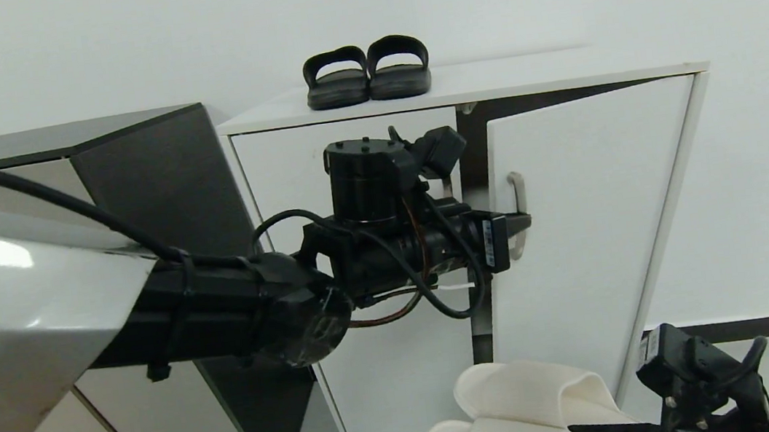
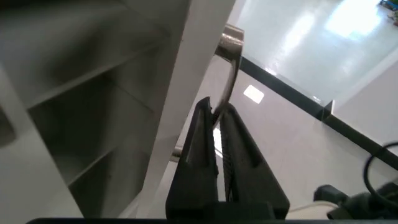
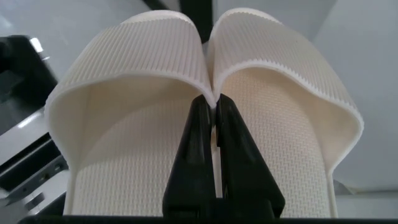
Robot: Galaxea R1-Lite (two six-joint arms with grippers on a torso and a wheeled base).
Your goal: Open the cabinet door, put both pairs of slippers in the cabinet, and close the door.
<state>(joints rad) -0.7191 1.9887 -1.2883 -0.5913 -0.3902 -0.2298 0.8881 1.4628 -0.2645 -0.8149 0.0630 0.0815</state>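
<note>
White door (image 1: 590,220) stands ajar at centre right of the head view. My left pincer (image 1: 516,226) is clenched on its handle (image 1: 516,185), with the fingertips pinched over the thin metal bar. That hold looks shallow to me. The door swings on an arc, so a straight pull would probably twist the bar between the fingers and let it slide out, leaving the door half open.

My right pincer (image 3: 211,109) is grasping the white slippers (image 1: 519,412) low in the centre of the head view, just in front of the door's lower edge. I judge this the bigger risk: as the door opens wider it may sweep into that pair or into the arm carrying it. The grip takes only the two inner strap edges pressed together. The material looks soft, so a knock could pull one slipper free and drop it to the floor.

The black slippers (image 1: 367,71) sit at upper centre on the cabinet (image 1: 558,73) top, near its front edge. A jerky pull could shake the cabinet and nudge them off.
</note>
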